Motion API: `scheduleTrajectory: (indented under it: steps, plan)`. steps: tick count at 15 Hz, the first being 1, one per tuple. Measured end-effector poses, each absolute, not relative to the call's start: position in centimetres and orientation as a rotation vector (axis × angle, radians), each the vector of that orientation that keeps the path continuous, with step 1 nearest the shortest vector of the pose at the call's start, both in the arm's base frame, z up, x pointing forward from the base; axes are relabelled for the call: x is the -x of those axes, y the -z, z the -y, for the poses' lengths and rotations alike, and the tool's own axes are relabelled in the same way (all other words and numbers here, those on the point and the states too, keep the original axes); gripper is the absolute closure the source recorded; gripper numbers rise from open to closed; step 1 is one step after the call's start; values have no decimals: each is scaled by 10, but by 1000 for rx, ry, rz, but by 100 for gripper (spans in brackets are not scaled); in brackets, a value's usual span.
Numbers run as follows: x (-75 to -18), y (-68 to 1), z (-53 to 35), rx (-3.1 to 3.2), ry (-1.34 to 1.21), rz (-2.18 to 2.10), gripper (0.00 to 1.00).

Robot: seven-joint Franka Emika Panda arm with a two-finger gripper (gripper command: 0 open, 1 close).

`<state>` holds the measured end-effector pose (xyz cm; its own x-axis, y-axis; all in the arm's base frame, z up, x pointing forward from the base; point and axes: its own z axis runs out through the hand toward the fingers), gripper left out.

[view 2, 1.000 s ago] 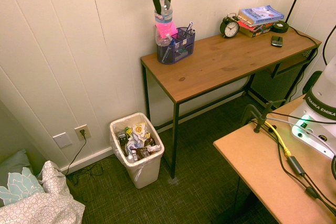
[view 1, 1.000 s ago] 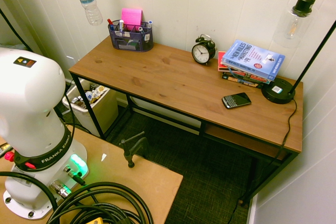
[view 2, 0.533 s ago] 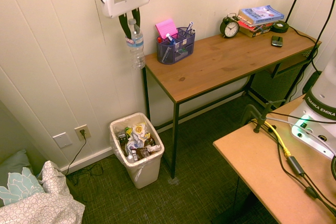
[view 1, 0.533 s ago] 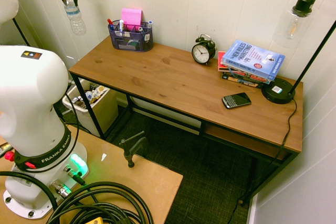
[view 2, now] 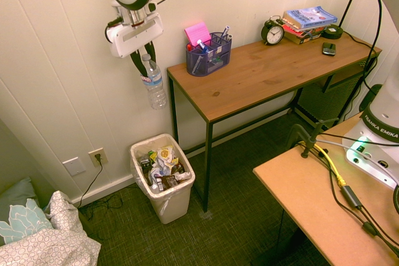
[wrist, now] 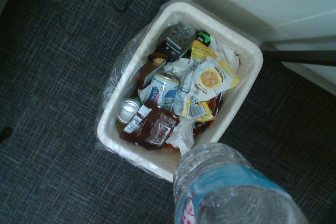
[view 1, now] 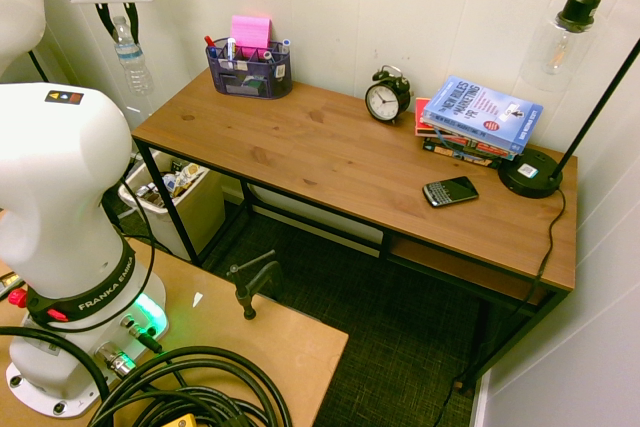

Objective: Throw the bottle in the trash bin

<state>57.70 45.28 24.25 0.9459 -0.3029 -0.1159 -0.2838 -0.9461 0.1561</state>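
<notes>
I have the gripper (view 2: 148, 54) clamped on the bottle (view 2: 154, 84), carrying it binward. The trash bin (view 2: 172, 200) sits below; I judge release comes next.

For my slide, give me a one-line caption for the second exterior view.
Gripper holds the bottle by its neck, hanging beside the desk above the trash bin.

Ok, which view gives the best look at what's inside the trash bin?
The wrist view: it looks straight down into the trash bin, showing wrappers and a can. The second exterior view shows the bin whole but small, its contents hard to read. The first exterior view shows only part of it beside the desk.
</notes>
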Motion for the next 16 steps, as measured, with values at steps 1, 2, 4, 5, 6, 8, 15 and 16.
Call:
scheduleTrajectory:
  steps: [1, 2, 4, 5, 6, 8, 15, 16]
  plan:
    - [-577, -222, -453, -2951, 232, 438, 100]
    - [-577, -203, -454, -2945, 250, 428, 100]
    - [-573, -176, -464, -2946, 279, 406, 100]
    - [-570, -167, -471, -2951, 291, 395, 100]
    - [-567, -161, -477, -2954, 297, 387, 0]
    - [-564, -155, -485, -2956, 315, 384, 0]
    - [-572, -162, -489, -2964, 329, 399, 0]
    - [-573, -164, -489, -2967, 325, 402, 0]
